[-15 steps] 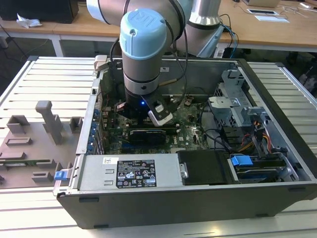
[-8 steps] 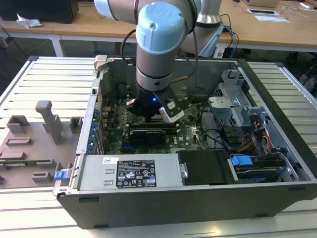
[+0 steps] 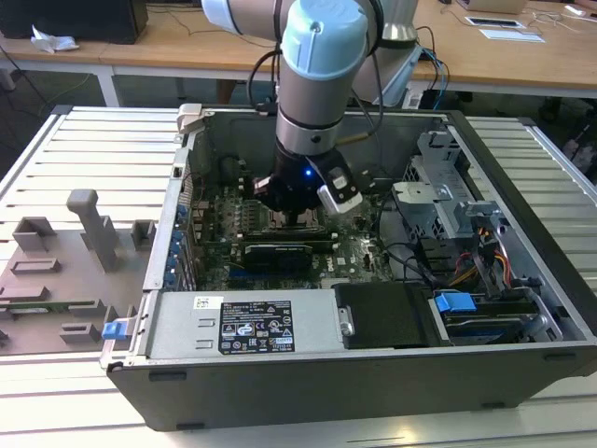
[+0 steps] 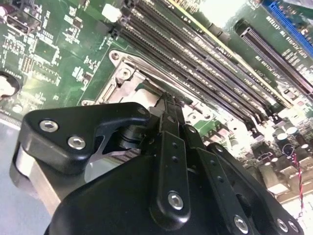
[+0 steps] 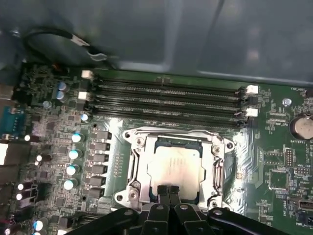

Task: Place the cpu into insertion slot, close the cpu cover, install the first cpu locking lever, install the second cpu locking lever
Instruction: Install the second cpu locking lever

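Inside the open dark grey metal computer case (image 3: 392,373), set on a ribbed pale metal worktop (image 3: 84,140), the black claw (image 5: 168,192) is seen lowered over the green circuit board (image 5: 279,161). Its slim fingers (image 5: 163,196) are pressed together, with nothing gripped, the tips touching the near edge of the cpu (image 5: 175,164), a flat square chip with a pale silver face. That chip is seated in the insertion slot (image 5: 139,142), bordered by a shiny silver metal rim. Long black memory slots (image 5: 171,98) are ranged just beyond it.

Even room light; glare whitens the green board (image 4: 230,12) in the second wrist view's upper right; nearby gripper (image 4: 168,105) soft-focused.
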Robot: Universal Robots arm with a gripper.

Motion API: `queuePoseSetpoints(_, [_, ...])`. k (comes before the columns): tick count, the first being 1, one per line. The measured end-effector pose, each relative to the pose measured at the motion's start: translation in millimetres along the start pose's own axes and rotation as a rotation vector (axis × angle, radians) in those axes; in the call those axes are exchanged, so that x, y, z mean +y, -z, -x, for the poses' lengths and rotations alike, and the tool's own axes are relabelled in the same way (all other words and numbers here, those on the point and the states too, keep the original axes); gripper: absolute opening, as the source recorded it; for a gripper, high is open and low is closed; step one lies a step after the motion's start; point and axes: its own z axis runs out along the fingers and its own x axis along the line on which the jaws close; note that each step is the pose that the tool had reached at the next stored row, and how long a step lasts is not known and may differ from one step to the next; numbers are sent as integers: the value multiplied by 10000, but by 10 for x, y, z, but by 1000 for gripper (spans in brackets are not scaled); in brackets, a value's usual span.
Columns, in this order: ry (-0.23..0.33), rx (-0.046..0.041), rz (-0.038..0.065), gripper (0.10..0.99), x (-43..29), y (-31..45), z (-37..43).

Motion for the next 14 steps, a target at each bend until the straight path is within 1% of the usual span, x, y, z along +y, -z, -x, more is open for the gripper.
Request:
queuePoseSetpoints(2, [-14, 34, -356, 106, 43, -5, 14])
queuePoseSetpoints(3, [-22, 54, -569, 106, 71, -10, 22])
queuePoseSetpoints(4, [-28, 73, -754, 106, 94, -12, 27])
queuePoseSetpoints(5, [-37, 93, -981, 106, 129, -12, 33])
queuePoseSetpoints(6, [-41, 104, -1084, 106, 151, -9, 36])
queuePoseSetpoints(7, [-47, 119, -1225, 106, 194, -5, 40])
queuePoseSetpoints(10, [-54, 135, -1406, 106, 309, -4, 55])
queuePoseSetpoints(13, [-54, 137, -1420, 106, 340, 33, 58])
queuePoseSetpoints(14, [-53, 137, -1419, 106, 353, 110, 57])
